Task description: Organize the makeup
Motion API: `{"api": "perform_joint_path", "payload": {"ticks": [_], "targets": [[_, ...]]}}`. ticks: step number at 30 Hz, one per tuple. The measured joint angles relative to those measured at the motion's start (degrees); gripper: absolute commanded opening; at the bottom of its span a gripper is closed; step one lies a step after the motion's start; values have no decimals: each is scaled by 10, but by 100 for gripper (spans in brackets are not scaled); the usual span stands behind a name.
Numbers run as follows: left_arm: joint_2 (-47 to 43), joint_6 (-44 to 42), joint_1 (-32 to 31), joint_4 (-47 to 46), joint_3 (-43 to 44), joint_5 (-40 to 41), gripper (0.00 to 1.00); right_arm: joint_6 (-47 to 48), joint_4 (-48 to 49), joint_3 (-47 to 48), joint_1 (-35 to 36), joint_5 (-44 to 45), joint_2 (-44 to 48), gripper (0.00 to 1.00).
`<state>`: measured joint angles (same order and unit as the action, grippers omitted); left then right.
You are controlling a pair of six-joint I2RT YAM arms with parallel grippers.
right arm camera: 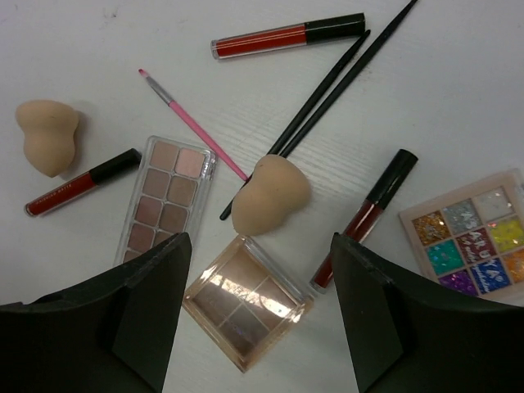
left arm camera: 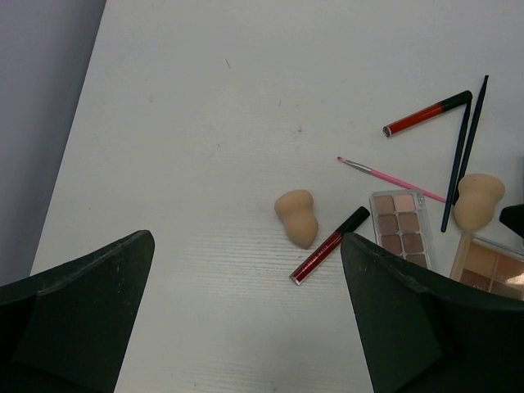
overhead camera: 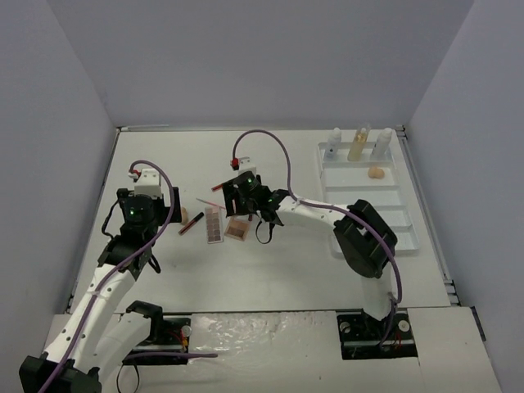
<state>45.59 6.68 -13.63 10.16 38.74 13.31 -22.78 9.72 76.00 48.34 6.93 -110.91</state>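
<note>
While R end effector [right arm camera: 260,239] gapes; egg-shaped sponge [right arm camera: 270,195] matte; sq. palette [right arm camera: 248,300] glossy

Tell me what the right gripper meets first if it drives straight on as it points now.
Most likely the nearer beige sponge, centred ahead of the right gripper; the square bronze palette lies just short of it. Depth is unclear.

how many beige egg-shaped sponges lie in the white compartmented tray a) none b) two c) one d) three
c: a single beige egg-shaped sponge lies in the white compartmented tray, just below the three bottles; a second sponge and a third sponge lie outside it.
</note>
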Motion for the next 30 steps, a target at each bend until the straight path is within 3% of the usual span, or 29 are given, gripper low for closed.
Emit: {"api": "perform_joint_path", "payload": {"ticks": [8, 11, 20, 27, 30], "targets": [[7, 0, -2, 3, 0, 0, 97, -31, 1, 48, 8, 33, -86, 62], [8, 0, -2, 3, 0, 0, 97, -35, 2, 52, 8, 39, -99, 54], [10, 0, -3, 3, 0, 0, 97, -47, 12, 53, 9, 41, -109, 2], [12, 0, -6, 4, 0, 0, 97, -46, 14, 47, 8, 41, -98, 0], [14, 0, -6, 5, 0, 0, 97, -46, 8, 16, -3, 38, -49, 0]]}}
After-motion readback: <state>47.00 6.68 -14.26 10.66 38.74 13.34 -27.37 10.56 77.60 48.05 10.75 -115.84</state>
